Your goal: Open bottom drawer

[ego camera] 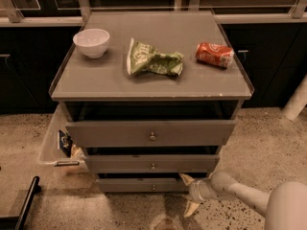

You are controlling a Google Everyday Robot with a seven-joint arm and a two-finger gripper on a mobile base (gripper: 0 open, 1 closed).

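The grey cabinet has three flat-fronted drawers, each standing slightly pulled out. The bottom drawer is the slimmest front, lowest near the floor, with a tiny round knob at its centre. My gripper is low at the bottom drawer's right end, just in front of it. It is open, with one fingertip by the drawer's top right corner and the other near the floor. It holds nothing. My white arm reaches in from the lower right.
On the cabinet top lie a white bowl, a crumpled green chip bag and a red can. A clear plastic bin hangs at the cabinet's left side. A black bar lies on the speckled floor at lower left. A white post stands at the right.
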